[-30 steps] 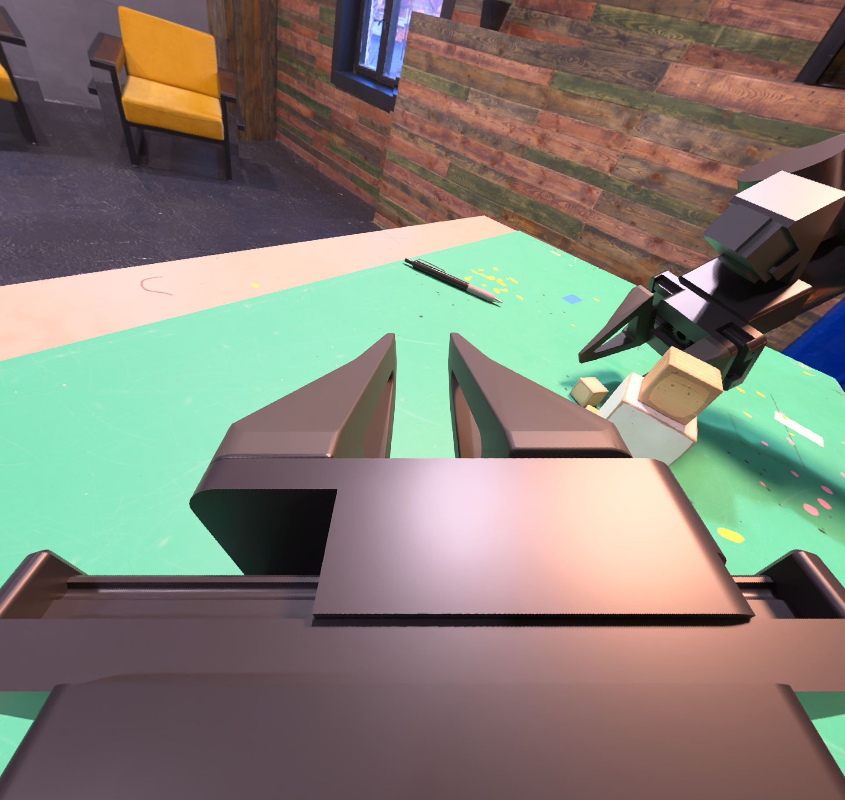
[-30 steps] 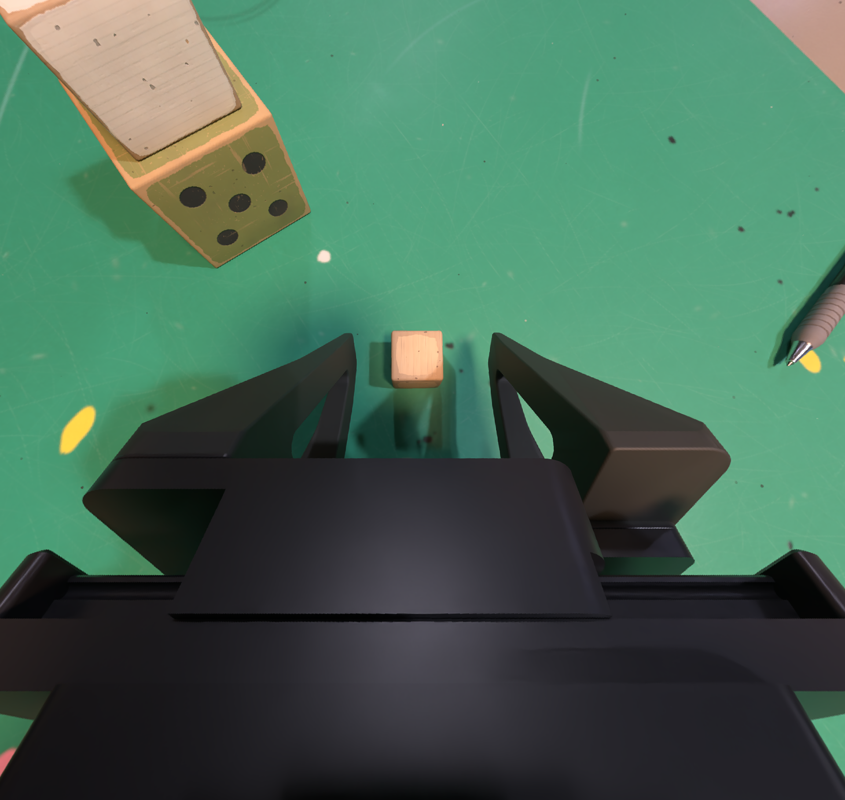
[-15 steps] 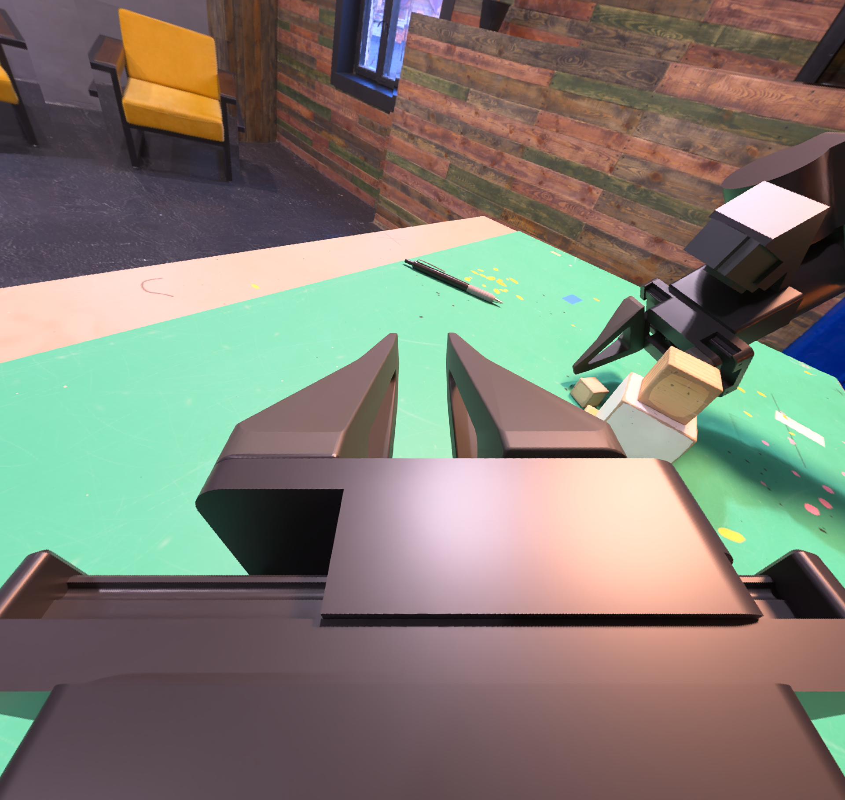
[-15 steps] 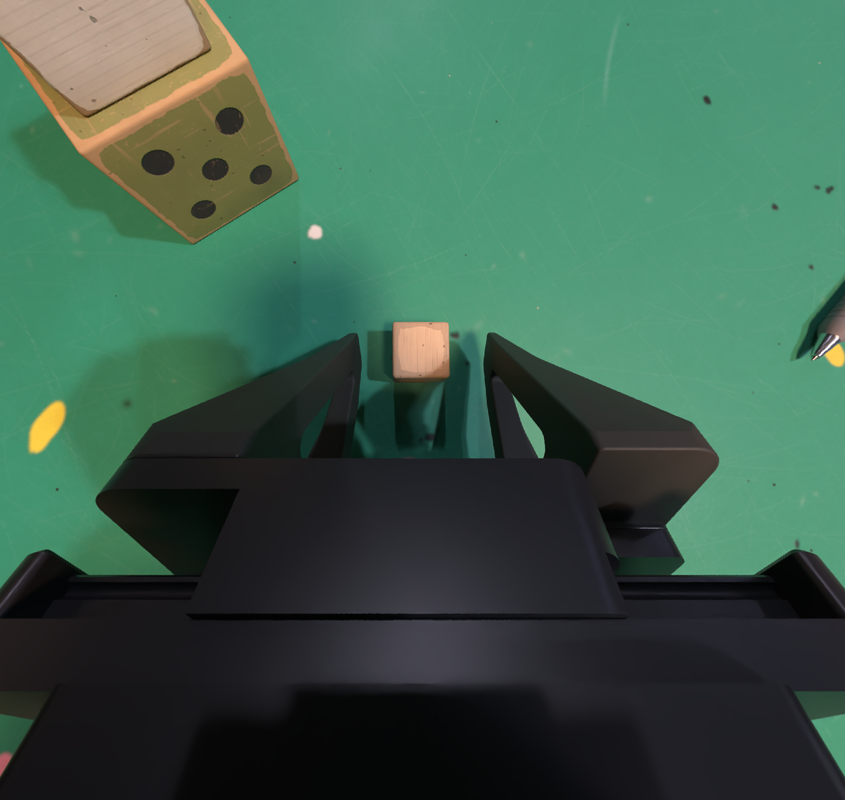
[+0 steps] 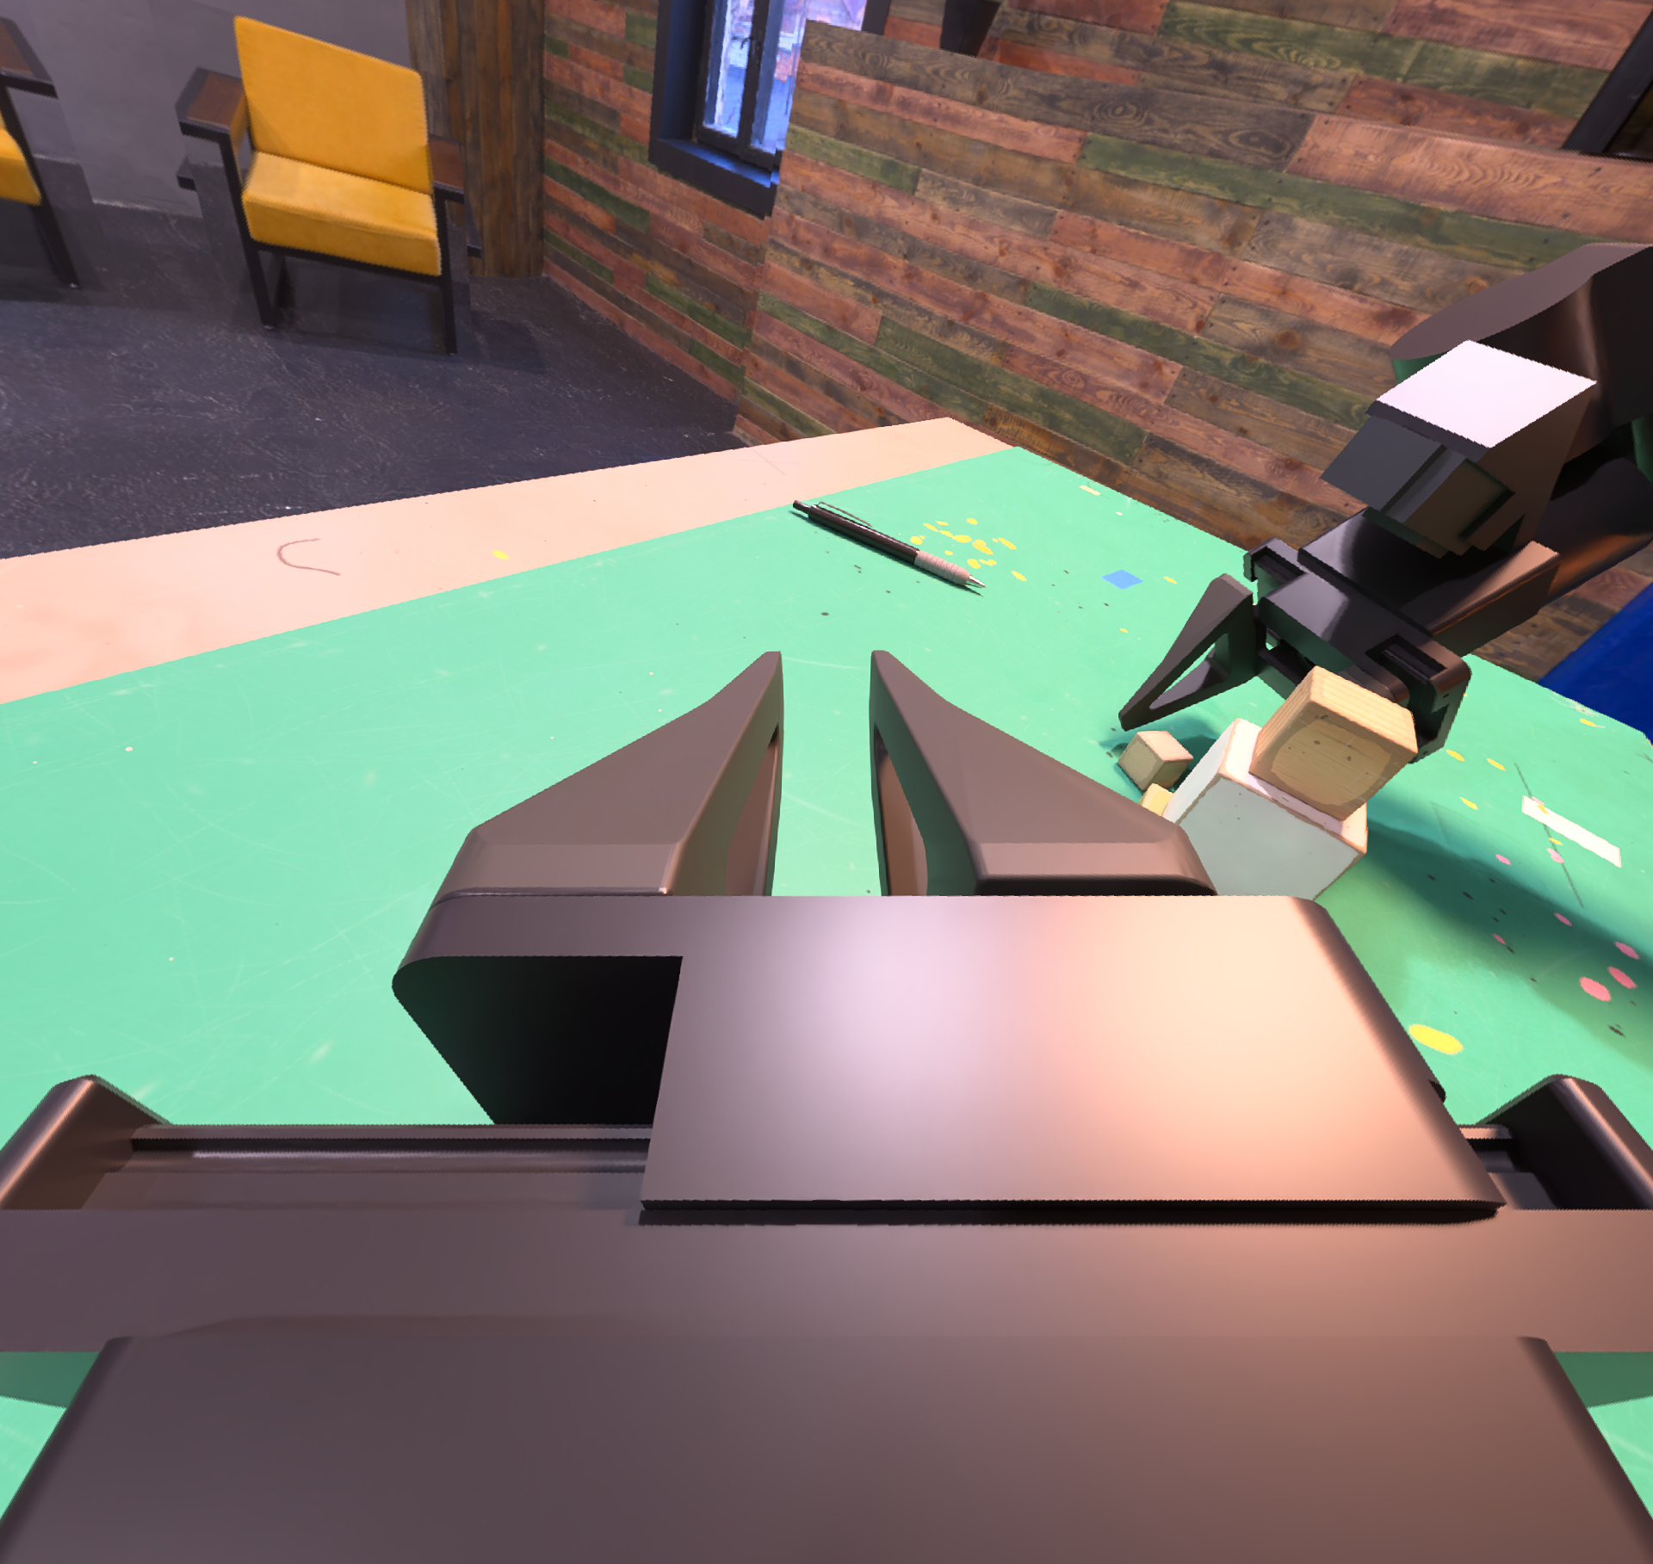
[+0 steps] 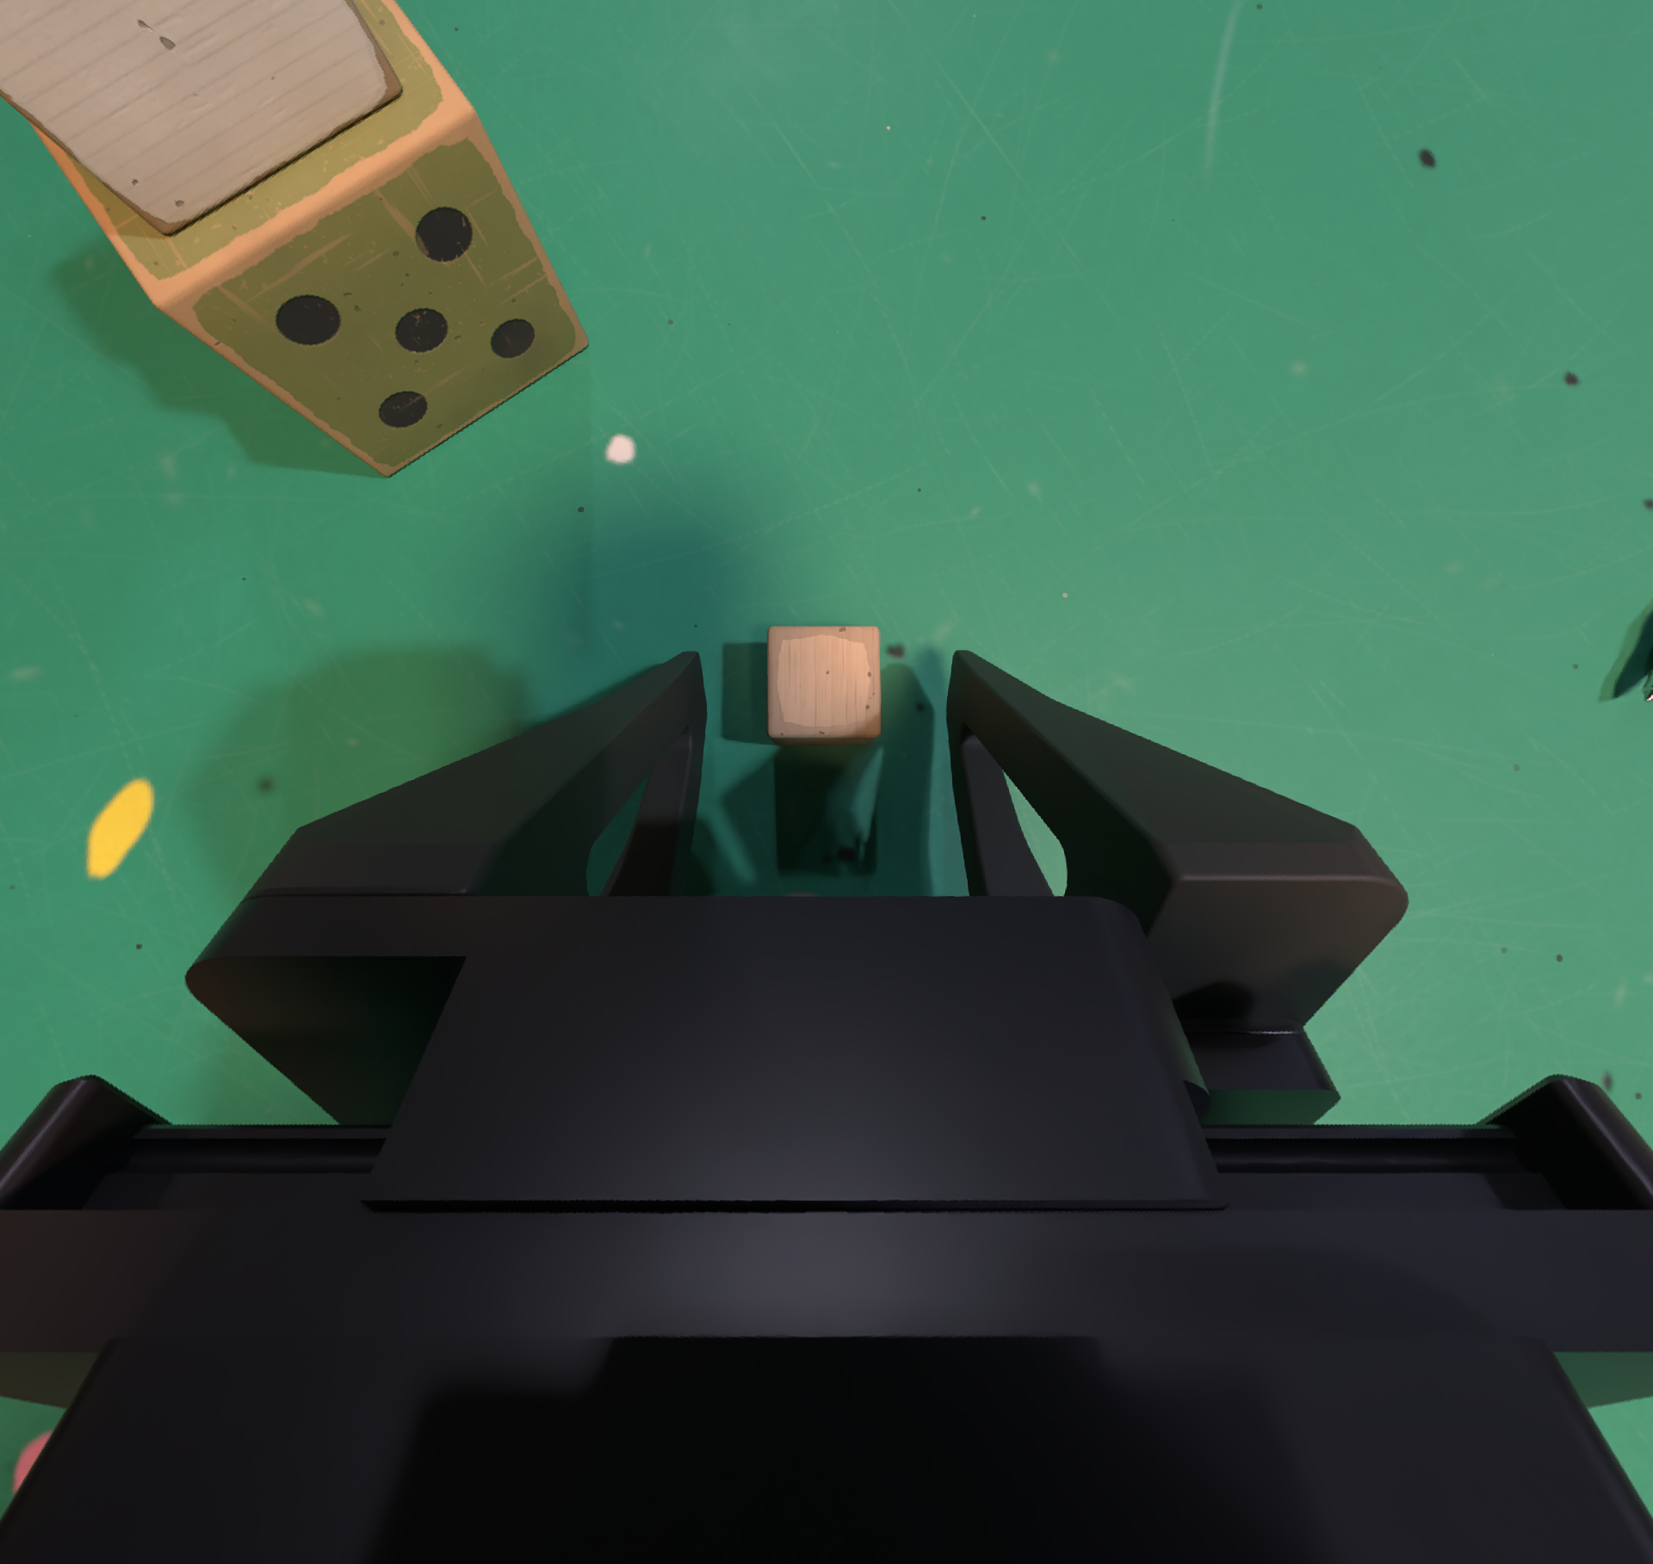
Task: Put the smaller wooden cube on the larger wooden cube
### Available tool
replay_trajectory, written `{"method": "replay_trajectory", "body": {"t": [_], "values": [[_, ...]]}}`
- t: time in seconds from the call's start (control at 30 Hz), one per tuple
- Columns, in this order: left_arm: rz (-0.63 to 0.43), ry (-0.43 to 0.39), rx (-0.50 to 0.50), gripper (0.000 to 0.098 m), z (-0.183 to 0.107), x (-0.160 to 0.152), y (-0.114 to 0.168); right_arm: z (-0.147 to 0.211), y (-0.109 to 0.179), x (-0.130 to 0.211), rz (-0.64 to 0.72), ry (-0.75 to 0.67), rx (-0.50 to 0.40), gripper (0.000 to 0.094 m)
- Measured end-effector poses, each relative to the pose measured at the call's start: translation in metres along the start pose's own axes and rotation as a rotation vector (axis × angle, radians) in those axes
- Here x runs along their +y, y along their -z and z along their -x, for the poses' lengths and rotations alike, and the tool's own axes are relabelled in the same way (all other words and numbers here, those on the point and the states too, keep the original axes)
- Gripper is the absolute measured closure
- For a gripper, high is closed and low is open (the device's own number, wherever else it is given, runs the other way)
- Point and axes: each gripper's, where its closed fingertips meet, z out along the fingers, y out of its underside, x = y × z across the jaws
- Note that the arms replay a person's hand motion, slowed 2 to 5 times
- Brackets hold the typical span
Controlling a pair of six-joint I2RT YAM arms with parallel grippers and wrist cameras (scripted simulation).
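Note:
The smaller wooden cube (image 6: 823, 685) sits on the green mat (image 6: 1163, 358), between the fingertips of my right gripper (image 6: 827, 662), which is open with a gap on each side of the cube. In the left wrist view the small cube (image 5: 1154, 756) lies under the right gripper (image 5: 1163, 716). Right beside it, the larger wooden cube (image 5: 1333, 752) rests tilted on a white block (image 5: 1252, 841). My left gripper (image 5: 827, 658) is empty above the mat, its fingers a narrow gap apart.
An olive die with black dots (image 6: 385, 332) stands up-left of the small cube, with a pale block (image 6: 179, 63) over it. A pen (image 5: 885, 542) lies far back on the mat; its tip shows at the right edge (image 6: 1641, 671). The table edge and floor lie beyond.
My right gripper has come down closer around the small cube and its fingers have narrowed slightly. The left gripper has stayed in place.

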Motion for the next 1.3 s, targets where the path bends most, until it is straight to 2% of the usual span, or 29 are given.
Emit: {"method": "replay_trajectory", "body": {"t": [0.3,0.6,0.7,0.83,1.3], "values": [[0.000,-0.005,-0.001,0.0825,-0.001,0.000,0.001,-0.002,0.003,0.000,-0.013,-0.048,-0.030,0.0467],[0.010,0.000,-0.003,0.0829,-0.001,0.002,0.001,-0.003,0.001,0.002,0.002,-0.056,-0.031,0.0534],[0.013,0.004,-0.004,0.0830,0.000,0.002,0.000,-0.003,0.001,0.002,0.002,-0.053,-0.031,0.0597],[0.016,0.008,-0.005,0.0831,0.000,0.003,0.000,0.000,0.001,0.001,-0.005,-0.046,-0.047,0.0745],[0.025,0.002,-0.004,0.0833,0.000,0.004,-0.001,0.010,0.006,-0.005,-0.062,-0.002,-0.114,0.0741]]}}
